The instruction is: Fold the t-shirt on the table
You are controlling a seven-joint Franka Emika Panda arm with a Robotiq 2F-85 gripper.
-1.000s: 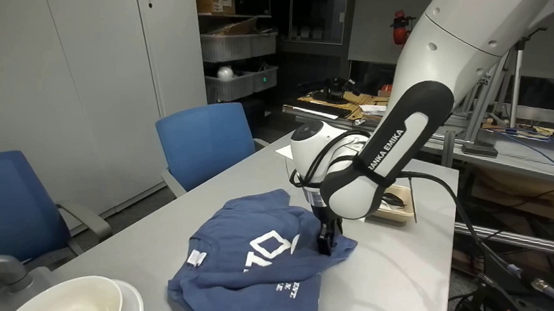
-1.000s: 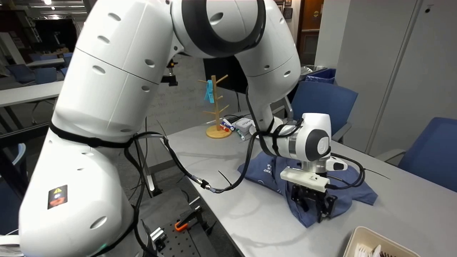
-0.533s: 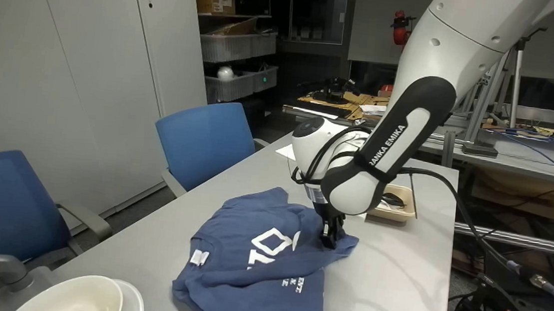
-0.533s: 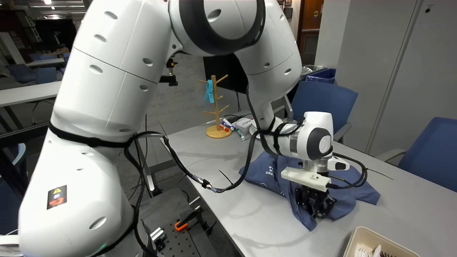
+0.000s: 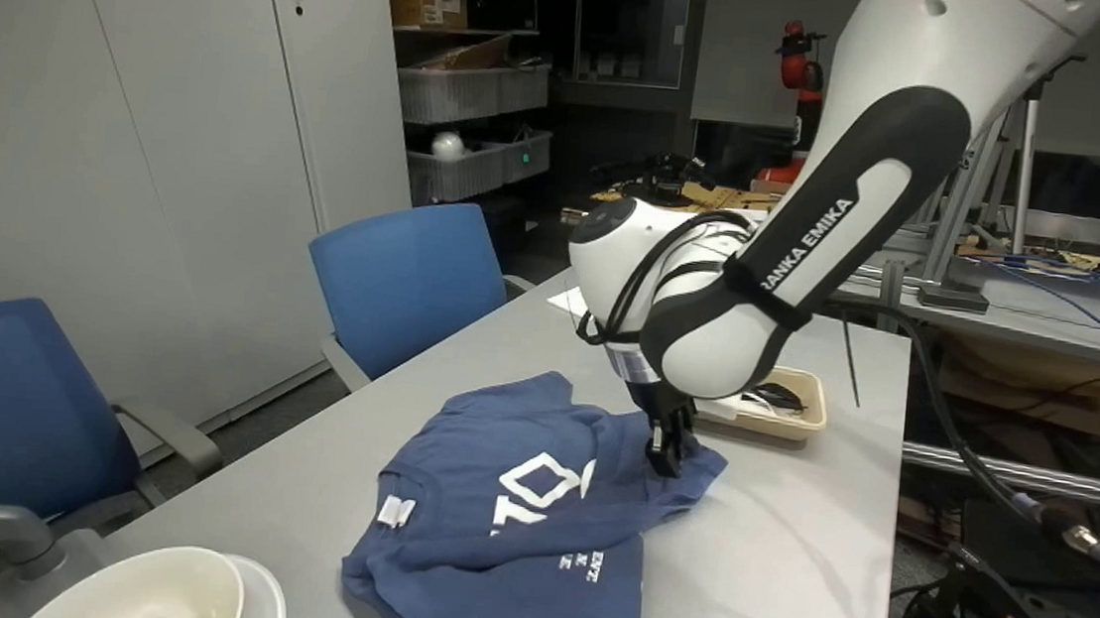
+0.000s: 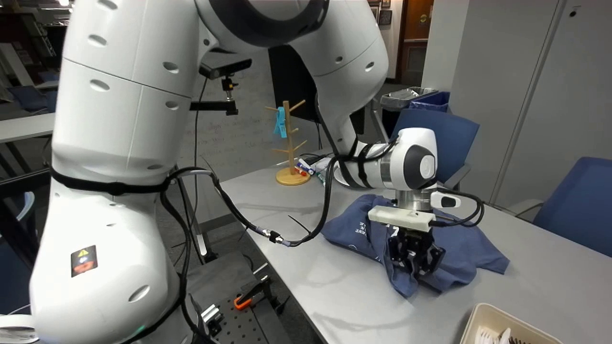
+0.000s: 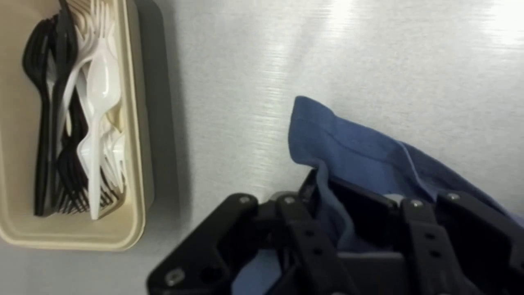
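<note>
- Across the light grey bench (image 5: 788,549) lies the slate-blue t-shirt (image 5: 540,542), creased and uneven, between the beige cutlery tray (image 7: 139,123) and the white bowl (image 5: 158,574).
- Its white neck tag (image 5: 395,511) shows at the collar (image 5: 417,485), and the white block lettering (image 5: 514,513) on the chest is visible only in part (folds hide the rest).
- Down at the shirt's edge on the tray side, the pincer (image 7: 322,179) has its jaws drawn nearly together, a pinched ridge of the t-shirt's cloth caught between them (the wrist view shows it plainly).
- Past the pincer's tips, a loose corner (image 7: 311,127) of the cloth juts out; whether it touches the bench I cannot tell.
- Above the pincer, the white Franka arm (image 5: 815,243) bends downward in both exterior views.
- In the tray, black forks (image 7: 73,168), a white fork (image 7: 99,28) and a white spoon (image 7: 103,82) lie among other pieces (all look plastic).
- Just beside the bowl, in an exterior view, part of a white plate (image 5: 270,603) shows; I cannot tell whether the bowl stands on it.
- Farther along the bench, in an exterior view, a wooden peg stand (image 6: 289,143) holds a light-blue clip (image 6: 280,123), with marker pens (image 6: 306,167) near its base.
</note>
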